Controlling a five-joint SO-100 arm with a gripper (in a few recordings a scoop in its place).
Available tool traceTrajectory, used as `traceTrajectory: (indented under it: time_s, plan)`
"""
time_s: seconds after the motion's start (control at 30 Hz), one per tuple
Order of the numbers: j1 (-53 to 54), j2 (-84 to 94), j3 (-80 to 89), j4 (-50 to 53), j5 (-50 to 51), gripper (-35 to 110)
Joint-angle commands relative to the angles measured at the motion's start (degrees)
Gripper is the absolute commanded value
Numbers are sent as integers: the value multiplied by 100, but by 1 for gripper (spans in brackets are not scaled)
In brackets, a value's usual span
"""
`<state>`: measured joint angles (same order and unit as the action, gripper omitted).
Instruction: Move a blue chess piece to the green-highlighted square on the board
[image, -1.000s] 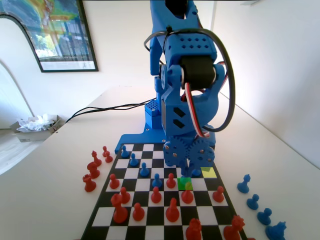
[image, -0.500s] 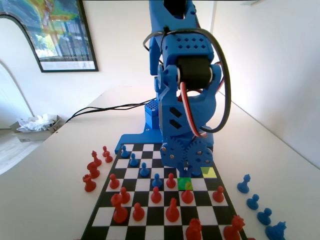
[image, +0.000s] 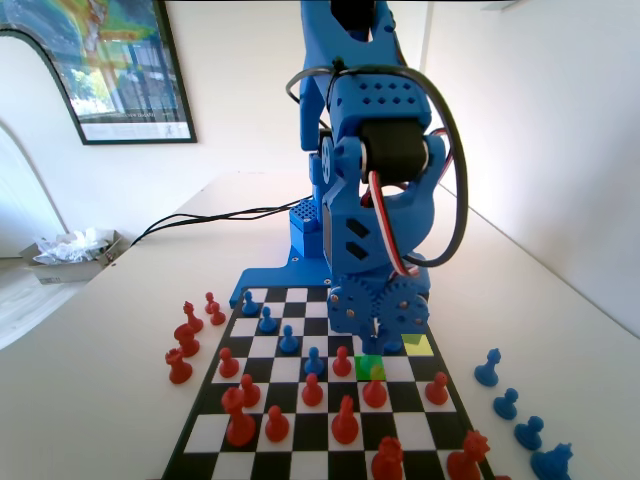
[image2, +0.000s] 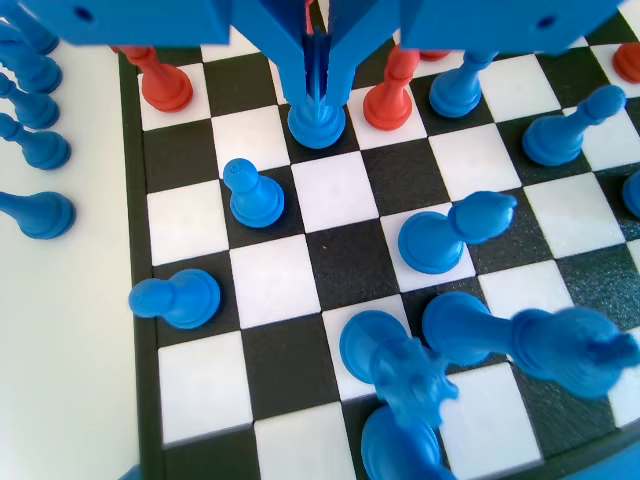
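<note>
Claw (image2: 316, 95) pressed together on the head of a blue chess piece (image2: 317, 122).

In the wrist view the two jaws meet in a narrow wedge over the pawn, whose flared base sits on a dark square of the board (image2: 330, 270), with a red pawn (image2: 388, 100) just beside it on the right and another red pawn (image2: 163, 85) further left. In the fixed view the claw (image: 380, 345) hangs low over the board's right side, just behind the green-highlighted square (image: 370, 366), beside a yellow square (image: 418, 345); the blue arm (image: 375, 180) stands bent steeply downward above it.
</note>
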<state>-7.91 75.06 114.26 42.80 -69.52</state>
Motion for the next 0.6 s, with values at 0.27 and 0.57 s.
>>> traceTrajectory:
  time_s: [0.27, 0.57]
  plan:
    - [-26, 185, -97, 26, 18, 10]
    - [-44, 290, -439, 343, 167, 11]
